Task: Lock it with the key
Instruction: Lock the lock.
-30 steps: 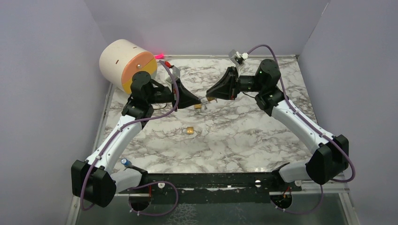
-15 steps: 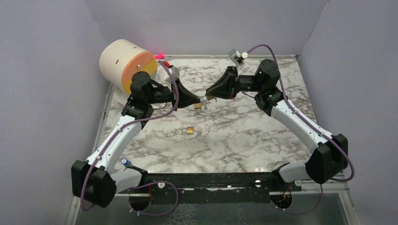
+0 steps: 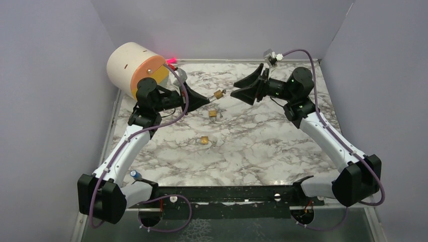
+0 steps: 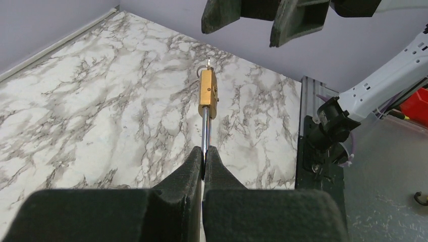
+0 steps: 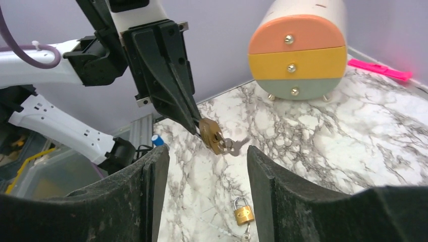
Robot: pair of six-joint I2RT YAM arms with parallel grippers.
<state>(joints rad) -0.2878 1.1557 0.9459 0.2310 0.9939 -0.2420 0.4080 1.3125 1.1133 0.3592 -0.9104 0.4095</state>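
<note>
My left gripper (image 3: 208, 99) is shut on the steel shackle of a brass padlock (image 3: 218, 94) and holds it up in the air, body pointing away (image 4: 207, 93). A silver key (image 5: 236, 145) sticks out of the lock's far end. My right gripper (image 3: 236, 93) is open and empty, its fingers (image 5: 151, 186) spread a short way from the key, facing the lock (image 5: 211, 134). Its fingertips (image 4: 222, 14) show at the top of the left wrist view.
A second brass padlock (image 3: 213, 114) lies on the marble table (image 3: 262, 141) below the held lock, also in the right wrist view (image 5: 244, 212). A third lock (image 3: 204, 140) lies nearer. A round drawer cabinet (image 3: 135, 67) stands at the back left, beside a pink object (image 3: 171, 60).
The left gripper has kept holding the padlock in the air. The right gripper has let go, opened and drawn back to the right and up.
</note>
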